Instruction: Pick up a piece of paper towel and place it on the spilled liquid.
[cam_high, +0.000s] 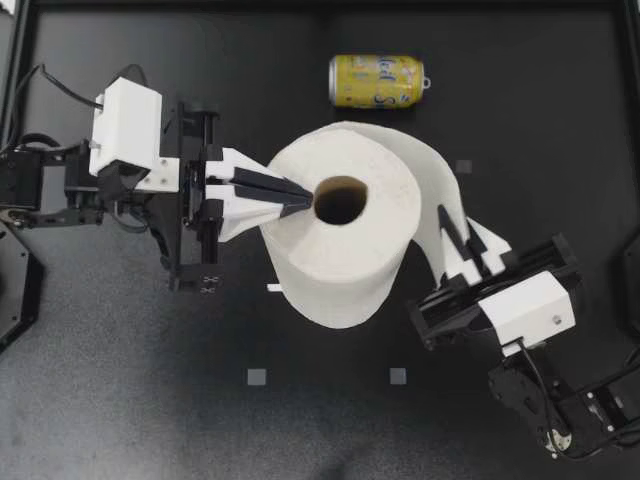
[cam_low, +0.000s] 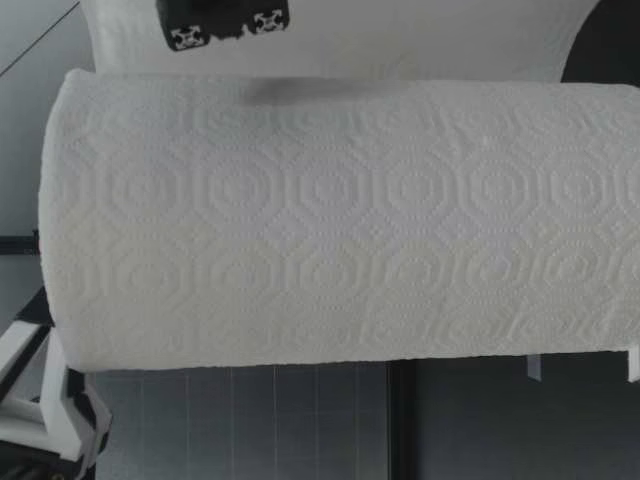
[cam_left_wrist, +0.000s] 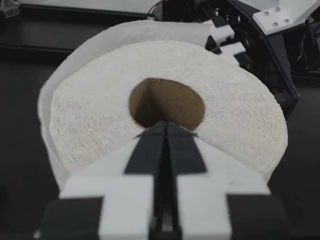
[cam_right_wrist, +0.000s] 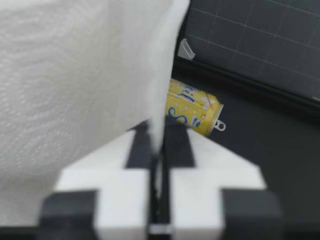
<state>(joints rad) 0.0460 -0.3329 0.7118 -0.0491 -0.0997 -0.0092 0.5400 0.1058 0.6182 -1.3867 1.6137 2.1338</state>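
OK, we count one paper towel roll (cam_high: 340, 262) upright mid-table, axis vertical, one yellow drink can (cam_high: 376, 81) on its side; left gripper (cam_high: 300, 203) closed at the core (cam_high: 340, 200), right gripper (cam_high: 452, 226) clamping the loose sheet (cam_high: 425, 165).

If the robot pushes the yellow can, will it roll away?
Probably: the yellow can lies on its side, so a nudge would likely roll it. It looks like thin metal, so probably light and easily dented.

Towel sheet (cam_right_wrist: 75, 75) hides half of can (cam_right_wrist: 192, 112); roll (cam_low: 330, 220) cut off in low view.
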